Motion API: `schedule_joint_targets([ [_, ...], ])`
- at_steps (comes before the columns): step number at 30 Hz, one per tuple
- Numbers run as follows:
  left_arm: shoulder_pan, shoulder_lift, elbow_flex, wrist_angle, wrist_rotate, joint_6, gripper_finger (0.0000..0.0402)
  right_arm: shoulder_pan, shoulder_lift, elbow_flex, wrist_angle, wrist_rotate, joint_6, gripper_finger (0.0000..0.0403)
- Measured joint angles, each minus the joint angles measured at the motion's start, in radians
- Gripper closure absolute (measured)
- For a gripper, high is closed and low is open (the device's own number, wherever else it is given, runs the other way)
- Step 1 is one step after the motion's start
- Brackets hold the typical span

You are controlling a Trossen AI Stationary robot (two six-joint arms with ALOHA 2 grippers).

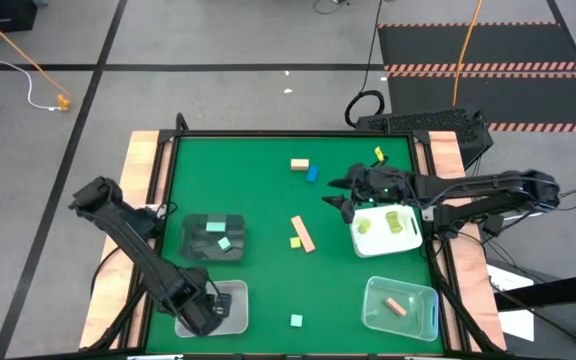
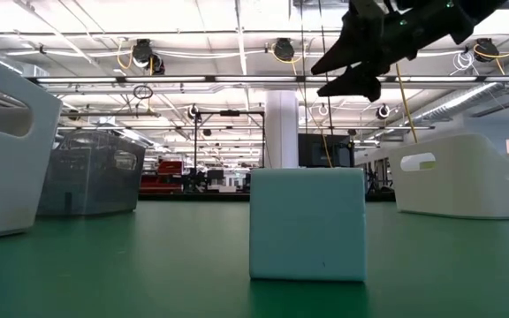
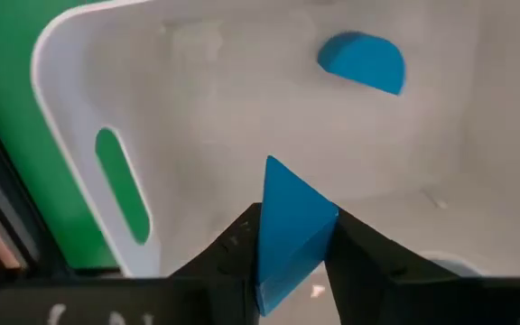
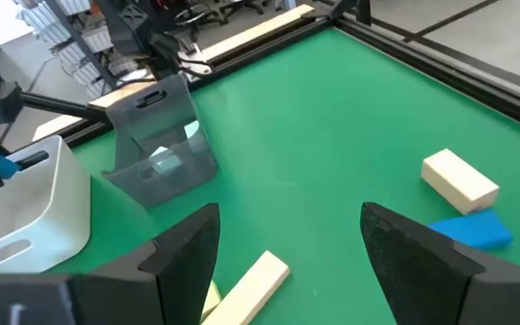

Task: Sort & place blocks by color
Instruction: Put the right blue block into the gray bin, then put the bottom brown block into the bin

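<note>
My left gripper (image 1: 208, 308) hangs over the white bin (image 1: 230, 318) at the near left, shut on a blue wedge block (image 3: 289, 212). A blue half-round block (image 3: 361, 61) lies on that bin's floor. My right gripper (image 1: 336, 195) stands open above the table's middle right, holding nothing. Below and beyond it lie a tan block (image 4: 459, 181), a blue block (image 4: 472, 230) and a tan bar (image 4: 246, 284). A yellow block (image 1: 379, 154) and a mint cube (image 1: 296, 320) also rest on the green table. My left gripper pinches the blue wedge block by its two flat sides (image 3: 287, 248) between its two fingers. The fingers come from above, pointing down into the bin. The wedge's pointed end (image 3: 273, 171) sticks out past the fingertips, and the block hangs clear of the bin's floor.
A dark bin (image 1: 213, 237) with mint blocks stands at the middle left. A white bin (image 1: 388, 230) with yellow-green blocks sits under my right arm. A clear bin (image 1: 400, 305) with a salmon block is at the near right. Raised black rails (image 1: 143, 170) edge the table.
</note>
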Motion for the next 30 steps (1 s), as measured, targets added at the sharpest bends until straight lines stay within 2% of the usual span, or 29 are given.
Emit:
schedule_joint_targets([
  [4,0.005,0.042,0.0,-0.004,-0.016,0.0,0.0312,0.016,0.045,0.0,0.069,0.0,0.0,0.0145],
  [6,0.01,0.054,0.0,-0.003,-0.033,0.0,0.0299,0.027,0.07,0.0,0.108,0.0,0.0,0.0145],
  [14,0.046,0.059,0.0,0.0,-0.042,0.04,0.0178,0.079,0.157,0.0,0.171,0.0,0.0,0.0145],
  [19,0.074,0.057,0.0,0.006,-0.042,0.164,0.0132,0.111,0.212,0.0,0.224,0.0,0.054,0.0145],
  [25,0.116,-0.029,0.005,0.014,-0.065,0.29,0.0123,0.13,0.276,0.0,0.256,0.004,0.184,0.0145],
  [27,0.13,-0.08,0.006,0.009,-0.109,0.325,0.0129,0.138,0.288,0.0,0.258,0.012,0.185,0.0145],
  [30,0.146,-0.158,0.006,-0.006,-0.207,0.391,0.0138,0.154,0.295,0.001,0.262,0.079,0.197,0.0145],
])
